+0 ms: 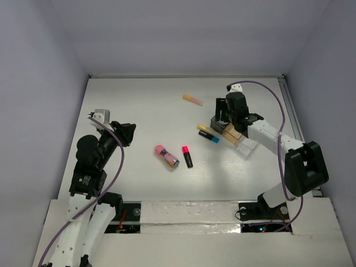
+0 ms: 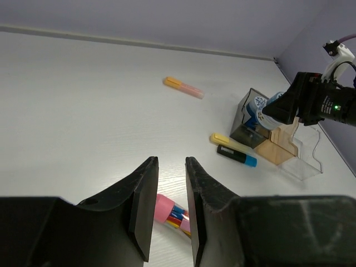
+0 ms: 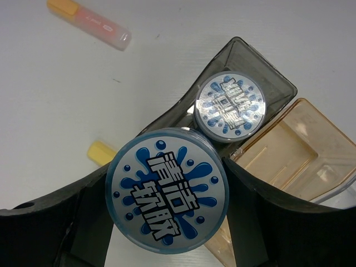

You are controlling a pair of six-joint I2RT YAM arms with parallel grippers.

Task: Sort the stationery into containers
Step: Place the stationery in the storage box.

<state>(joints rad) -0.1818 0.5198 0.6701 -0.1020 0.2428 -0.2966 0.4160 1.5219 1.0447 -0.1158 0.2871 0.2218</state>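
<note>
**Left gripper**, lower centre of the left wrist view. Your jaws stand a narrow gap apart and grip nothing; bare table shows between them. The pink-capped tube lies on the table past the gap, at the bottom of the frame. Its far end is hidden behind the right-hand finger. It is not between the jaws.

**Centre of the top view.** The pink-capped black marker lies just right of the tube, close to it but apart. The pale orange marker lies alone in the upper centre, well apart from the rest.

**Right of centre.** The yellow marker and blue marker lie side by side, just beside the left of the tray block. The trays are joined in a row: dark grey tray, tan tray, clear tray.

**Right gripper**, lower centre of the right wrist view. Your jaws are spread wide and clamped on the held tub, one finger on each side of its rim and its printed face toward the camera. It sits over the near end of the dark grey tray. You cannot tell whether it touches the tray. The second tub lies inside that tray, up and to the right of the held one.
</note>
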